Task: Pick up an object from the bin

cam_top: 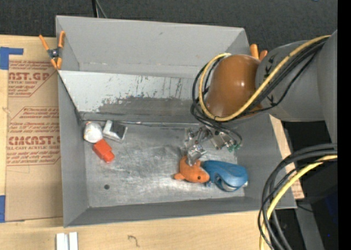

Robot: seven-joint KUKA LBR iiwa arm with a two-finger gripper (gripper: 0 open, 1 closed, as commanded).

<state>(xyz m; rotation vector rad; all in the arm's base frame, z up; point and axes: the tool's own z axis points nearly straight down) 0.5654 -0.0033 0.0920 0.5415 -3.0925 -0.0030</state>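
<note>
Closest to the lens is the robot arm (307,79), one grey limb coming in from the right and standing over the bin's right half. Its wrist carries one rounded orange-brown cover (233,84), with yellow and black cables (203,79) looped about it. Below that lies the one grey metal bin (153,40), its floor scuffed and its far wall sloping.

The gripper (193,154) hangs from the wrist, low over the right part of the floor. It is a tangle of bright metal from this angle, and I cannot tell whether it is spread or pressed together. Nothing can be seen pinched in it.

Four loose things lie on the floor, in two pairs that are well apart.
- One blue rounded piece (227,175) is the largest. It sits near the front right corner.
- One orange toy (192,174), shaped like a small fish, touches the blue piece's left side. It lies just under the gripper's tip. Whether the two touch cannot be made out.
- One small tube (99,142), with an orange body and a white cap, lies tilted at the left side.
- One little white and grey block (114,130) is the smallest, and it sits just beside the tube's cap.
</note>
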